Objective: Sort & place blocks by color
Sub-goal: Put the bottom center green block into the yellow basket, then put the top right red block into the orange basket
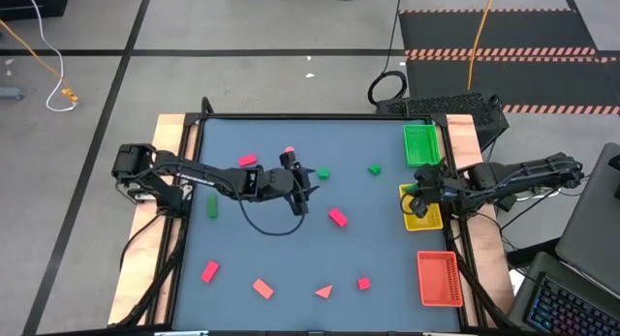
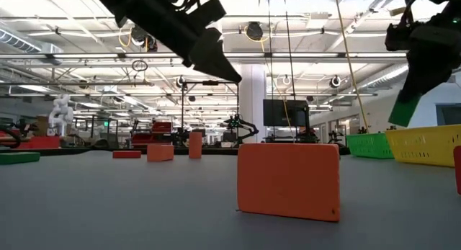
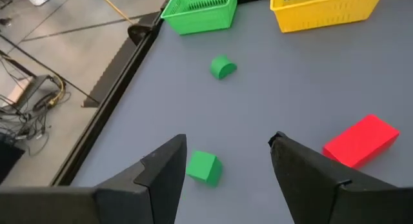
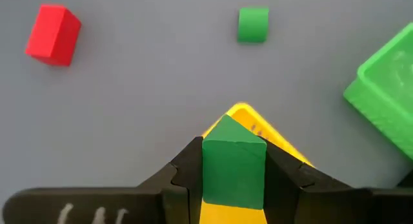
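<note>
Red and green blocks lie scattered on the grey table (image 1: 291,259). My left gripper (image 1: 302,189) is open and hangs well above the table near its middle. A green cube (image 3: 204,167) shows between its fingers in the left wrist view, resting flat on the table, with a rounded green block (image 3: 222,67) and a red cuboid (image 3: 360,140) beyond. My right gripper (image 4: 233,185) is shut on a green block (image 4: 233,169) above the back left corner of the yellow tray (image 1: 423,218). My right gripper pinches the green block (image 4: 233,161) between its two fingers (image 4: 186,175), one on each side face. The fingers come from above, pointing down. The block is lifted clear and hangs tilted below the fingers (image 2: 400,109), over the yellow tray's corner (image 4: 242,114).
The green tray (image 1: 419,144), yellow tray and red tray (image 1: 438,278) line the table's right edge. More red blocks (image 1: 263,289) lie near the front edge, and one green block (image 1: 212,207) lies at the left. A large red block (image 2: 288,179) stands close to the low camera.
</note>
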Action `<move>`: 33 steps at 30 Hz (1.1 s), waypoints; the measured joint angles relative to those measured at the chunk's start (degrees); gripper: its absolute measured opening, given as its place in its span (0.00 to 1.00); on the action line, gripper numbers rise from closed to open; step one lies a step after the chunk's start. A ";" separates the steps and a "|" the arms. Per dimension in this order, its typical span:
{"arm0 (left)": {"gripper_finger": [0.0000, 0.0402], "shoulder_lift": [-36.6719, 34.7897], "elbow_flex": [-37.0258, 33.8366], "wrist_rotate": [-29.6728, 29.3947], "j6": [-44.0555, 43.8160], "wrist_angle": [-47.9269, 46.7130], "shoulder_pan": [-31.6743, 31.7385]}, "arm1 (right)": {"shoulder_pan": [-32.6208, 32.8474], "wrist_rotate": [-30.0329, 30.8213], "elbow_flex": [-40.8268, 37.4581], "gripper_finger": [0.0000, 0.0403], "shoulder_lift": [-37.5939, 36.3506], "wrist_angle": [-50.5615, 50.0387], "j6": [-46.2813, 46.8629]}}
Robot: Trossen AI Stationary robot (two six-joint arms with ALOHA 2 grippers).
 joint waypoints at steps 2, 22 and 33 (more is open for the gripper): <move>0.56 0.00 0.00 0.00 -0.77 -1.11 -0.06 | 0.00 -1.24 0.00 0.24 -0.01 -1.47 1.20; 0.56 0.00 0.00 -0.07 -2.04 -2.98 -0.79 | -0.02 -9.22 0.00 0.86 -0.03 1.81 0.86; 0.56 0.02 0.00 5.03 1.82 -1.69 -2.67 | -0.02 -8.08 -6.31 0.86 0.25 35.08 -6.19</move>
